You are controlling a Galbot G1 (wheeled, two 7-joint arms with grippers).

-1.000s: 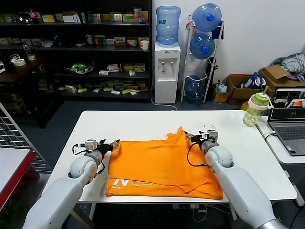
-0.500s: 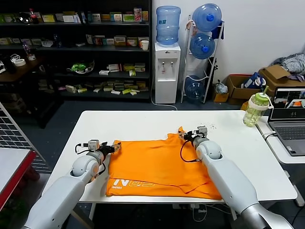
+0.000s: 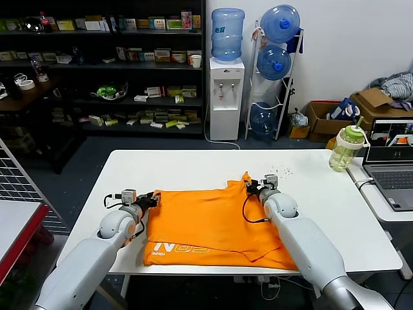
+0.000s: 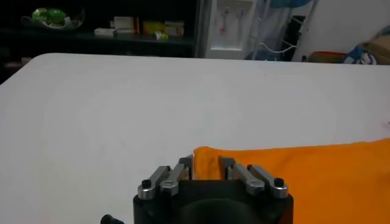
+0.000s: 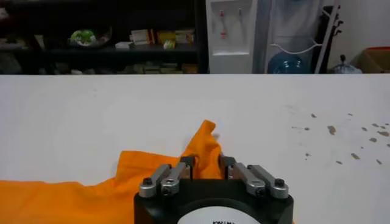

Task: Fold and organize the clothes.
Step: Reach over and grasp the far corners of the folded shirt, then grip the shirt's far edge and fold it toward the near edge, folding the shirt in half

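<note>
White lettering, cut off at the fold and not readable, runs along the near left edge of the orange T-shirt (image 3: 216,223). The T-shirt lies flat, folded, on the white bench (image 3: 193,168). The left gripper (image 4: 206,167) is closing its fingers on its far left corner; the right gripper (image 5: 206,164) is closing on the raised far right corner. A green-lidded bottle (image 3: 346,148) stands at the bench's right edge.

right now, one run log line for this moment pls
left tool: closing on T-shirt far corner | right tool: closing on T-shirt peak | table
</note>
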